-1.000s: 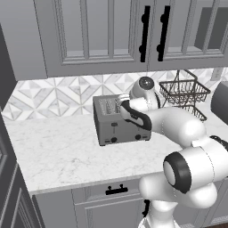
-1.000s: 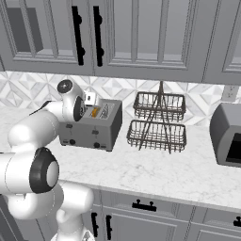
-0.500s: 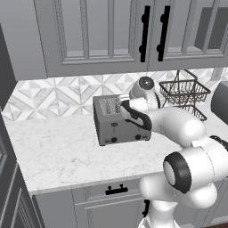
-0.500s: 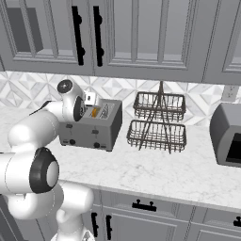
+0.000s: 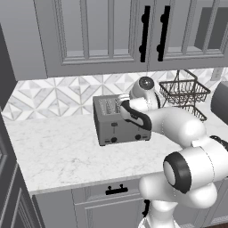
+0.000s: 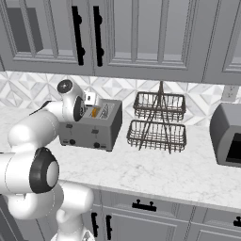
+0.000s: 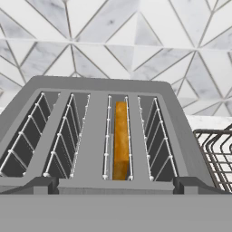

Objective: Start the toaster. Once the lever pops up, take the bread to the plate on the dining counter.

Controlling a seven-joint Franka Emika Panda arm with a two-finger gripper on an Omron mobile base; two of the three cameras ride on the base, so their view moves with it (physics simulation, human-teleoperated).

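The toaster [image 5: 121, 121] stands on the marble countertop [image 5: 58, 151] toward its back edge, close to the patterned tile backsplash [image 5: 53, 95], with its front face and two small black knobs turned toward the countertop's front edge. In the hand view the toaster [image 7: 104, 136] is seen from above and its four slots run away from the camera; the bread [image 7: 120, 139] sits upright and edge-on inside the third slot from the left, an orange-tan strip between the wire guides, sunk within the slot, while the other three slots show bare wire. From the right base view the bread [image 6: 94, 112] shows as a small orange patch in the top of the toaster [image 6: 92, 126]. The white arm curves over the toaster from the front, and the gripper [image 6: 89, 99] hangs at the toaster's front edge; its fingers are spread wide, the tips showing at the bottom of the hand view. A two-tier wire basket rack [image 6: 157, 123] stands on the countertop just beside the toaster, toward the right, and its wires [image 7: 217, 154] enter the right edge of the hand view. Farther right sits a grey toaster oven [image 6: 228, 135] with a dark door. Grey upper cabinets [image 5: 111, 31] with black handles hang above
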